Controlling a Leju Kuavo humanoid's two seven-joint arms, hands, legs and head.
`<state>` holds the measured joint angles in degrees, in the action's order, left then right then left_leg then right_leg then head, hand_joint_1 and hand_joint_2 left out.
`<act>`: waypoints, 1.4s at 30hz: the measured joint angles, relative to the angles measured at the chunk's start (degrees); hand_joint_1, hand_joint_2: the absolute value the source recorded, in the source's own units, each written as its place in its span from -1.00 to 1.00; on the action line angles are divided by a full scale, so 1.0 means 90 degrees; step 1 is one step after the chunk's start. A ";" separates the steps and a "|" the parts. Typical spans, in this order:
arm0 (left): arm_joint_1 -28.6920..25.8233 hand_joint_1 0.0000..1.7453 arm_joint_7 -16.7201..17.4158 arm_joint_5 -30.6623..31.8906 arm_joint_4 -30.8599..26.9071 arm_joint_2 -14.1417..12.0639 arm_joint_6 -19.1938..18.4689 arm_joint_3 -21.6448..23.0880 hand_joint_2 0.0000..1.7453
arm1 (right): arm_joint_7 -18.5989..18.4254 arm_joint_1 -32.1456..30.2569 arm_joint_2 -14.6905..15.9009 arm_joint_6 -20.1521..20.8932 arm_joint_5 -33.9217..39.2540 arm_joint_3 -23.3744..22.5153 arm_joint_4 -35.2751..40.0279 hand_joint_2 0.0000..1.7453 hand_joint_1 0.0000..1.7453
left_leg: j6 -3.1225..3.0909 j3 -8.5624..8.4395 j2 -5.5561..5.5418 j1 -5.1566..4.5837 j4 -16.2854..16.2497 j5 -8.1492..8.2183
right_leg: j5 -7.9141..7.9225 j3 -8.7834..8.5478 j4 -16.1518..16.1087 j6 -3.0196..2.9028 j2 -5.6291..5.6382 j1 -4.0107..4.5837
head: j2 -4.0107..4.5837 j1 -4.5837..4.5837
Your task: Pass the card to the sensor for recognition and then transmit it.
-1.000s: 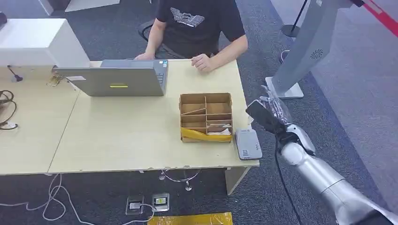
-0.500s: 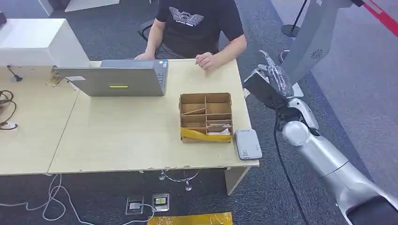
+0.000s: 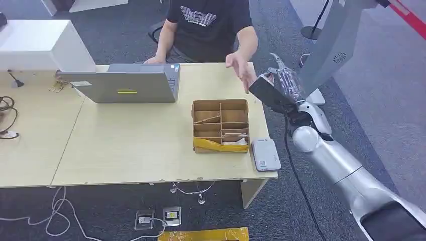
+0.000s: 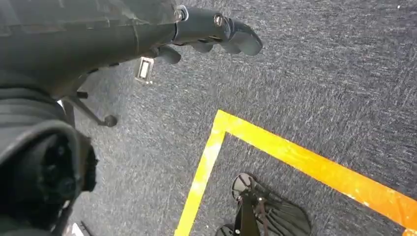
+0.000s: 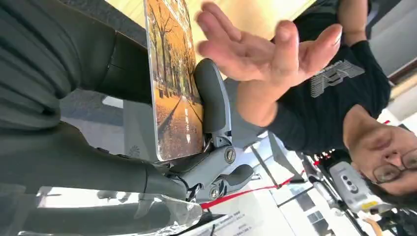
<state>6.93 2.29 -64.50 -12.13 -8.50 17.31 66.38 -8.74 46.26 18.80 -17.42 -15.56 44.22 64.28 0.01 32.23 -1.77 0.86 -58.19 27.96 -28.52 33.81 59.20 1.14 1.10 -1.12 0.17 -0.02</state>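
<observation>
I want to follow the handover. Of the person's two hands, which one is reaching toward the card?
The raised hand, open-palmed beside the card that the right hand holds. The other hand stays low behind the laptop.

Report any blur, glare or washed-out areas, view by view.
Head view: even light, sharp, slight blur on the person's hand. Right wrist view: bright background washed out, card sharp, person's hand soft. Left wrist view: carpet crisp, left hand slightly soft.
</observation>
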 joint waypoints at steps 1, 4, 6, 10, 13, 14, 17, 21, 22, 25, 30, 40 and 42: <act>0.0000 -1.00 0.0000 -0.0002 0.0000 0.0002 -0.0002 0.0002 -1.00 | -0.0012 -0.0010 0.0000 -0.0002 -0.0017 0.0010 -0.0019 1.00 1.00 | 0.0000 0.0000 0.0000 0.0000 0.0000 0.0000 | 0.0000 0.0000 0.0000 0.0000 0.0000 0.0000 | 0.0000 -0.0002; -0.0001 -1.00 0.0000 -0.0007 0.0000 0.0002 -0.0017 0.0005 -1.00 | -0.0053 -0.0018 0.0000 0.0000 -0.0085 0.0044 -0.0061 1.00 1.00 | 0.0000 0.0000 0.0000 0.0001 0.0000 0.0000 | 0.0000 0.0000 0.0001 0.0000 -0.0001 0.0000 | 0.0000 -0.0002; -0.0001 -1.00 0.0000 -0.0015 0.0000 0.0012 -0.0024 0.0005 -1.00 | -0.0080 -0.0018 0.0000 -0.0002 -0.0168 0.0070 -0.0085 1.00 1.00 | 0.0000 0.0000 0.0000 0.0001 0.0000 0.0000 | 0.0000 0.0000 0.0001 0.0000 -0.0001 0.0000 | 0.0000 -0.0002; -0.0001 -1.00 0.0000 -0.0039 0.0000 0.0027 -0.0019 0.0005 -1.00 | -0.0085 -0.0015 -0.0012 -0.0007 -0.0272 0.0107 -0.0158 1.00 1.00 | 0.0000 0.0002 -0.0001 0.0001 0.0000 0.0000 | 0.0000 0.0000 0.0002 0.0000 -0.0001 0.0001 | 0.0000 0.0000; 0.0000 -1.00 0.0000 -0.0051 0.0000 0.0024 0.0000 0.0005 -1.00 | -0.0080 0.0004 -0.0029 -0.0017 -0.0328 0.0136 -0.0257 1.00 -0.92 | 0.0000 0.0002 -0.0001 0.0001 0.0000 0.0000 | 0.0000 -0.0001 0.0001 0.0000 -0.0002 0.0000 | 0.0000 -0.0002; 0.0000 -1.00 0.0000 -0.0058 0.0000 0.0024 0.0002 0.0005 -1.00 | -0.0075 0.0010 -0.0029 -0.0019 -0.0345 0.0160 -0.0287 1.00 -1.00 | 0.0000 0.0002 -0.0001 0.0001 0.0000 0.0000 | 0.0000 -0.0001 0.0001 0.0000 -0.0002 0.0000 | 0.0000 0.0002; 0.0000 -1.00 0.0000 -0.0063 0.0000 0.0022 0.0015 0.0005 -1.00 | -0.0104 0.0011 -0.0036 -0.0053 -0.0500 0.0199 -0.0347 1.00 -1.00 | 0.0000 0.0002 -0.0001 0.0000 0.0000 0.0000 | 0.0000 0.0000 0.0001 0.0000 -0.0002 0.0000 | 0.0000 -0.0002; 0.0000 -1.00 0.0000 -0.0063 0.0000 0.0019 0.0017 0.0005 -1.00 | -0.0301 0.0010 -0.0044 0.0000 -0.0714 0.0219 -0.0396 1.00 -1.00 | 0.0000 0.0002 -0.0001 0.0000 0.0000 0.0000 | 0.0000 0.0000 0.0001 0.0000 -0.0001 0.0000 | 0.0000 -0.0002; 0.0000 -1.00 0.0000 -0.0065 0.0000 0.0019 0.0019 0.0005 -1.00 | -0.0347 0.0009 -0.0044 0.0012 -0.0765 0.0233 -0.0398 1.00 -1.00 | 0.0000 0.0002 -0.0001 0.0000 0.0000 0.0000 | 0.0000 0.0000 0.0001 0.0000 -0.0001 0.0000 | 0.0000 0.0000; 0.0000 -1.00 0.0000 -0.0066 0.0000 0.0019 0.0019 0.0005 -1.00 | -0.0432 0.0007 -0.0044 0.0090 -0.0893 0.0282 -0.0398 1.00 -1.00 | 0.0000 0.0001 -0.0001 0.0001 0.0000 0.0000 | 0.0000 0.0000 0.0001 0.0000 -0.0001 0.0000 | 0.0000 -0.0002; -0.0001 -1.00 -0.0034 -0.0153 0.0000 0.0019 0.0019 0.0005 -1.00 | -0.0716 -0.0052 -0.0003 0.0602 -0.1114 0.0372 -0.0248 1.00 -1.00 | 0.0000 -0.0002 -0.0001 0.0001 0.0000 0.0000 | 0.0000 0.0000 0.0001 0.0000 -0.0001 0.0001 | 0.0000 0.0002; -0.0009 -1.00 0.0117 -0.0354 0.0000 0.0034 0.0119 0.0002 -1.00 | -0.1644 -0.0580 0.0320 0.1513 -0.1717 0.0473 0.1175 1.00 -1.00 | 0.0000 -0.0001 0.0001 0.0000 0.0000 0.0001 | 0.0000 0.0002 -0.0001 0.0000 0.0001 0.0000 | 0.0000 0.0000; -0.0009 -1.00 0.0117 -0.0372 0.0000 0.0041 0.0143 0.0002 -1.00 | -0.1844 -0.0678 0.0396 0.1693 -0.1865 0.0505 0.1477 1.00 -1.00 | 0.0000 -0.0002 0.0001 0.0000 0.0000 0.0001 | 0.0000 0.0002 -0.0001 0.0000 0.0001 0.0000 | 0.0000 0.0000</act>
<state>6.85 3.34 -67.84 -12.13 -8.13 18.60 66.40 -25.34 40.16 22.36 -2.18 -32.35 48.76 77.58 0.02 32.21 -1.76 0.87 -58.19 27.96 -28.52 33.83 59.19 1.14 1.11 -1.11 0.17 -0.02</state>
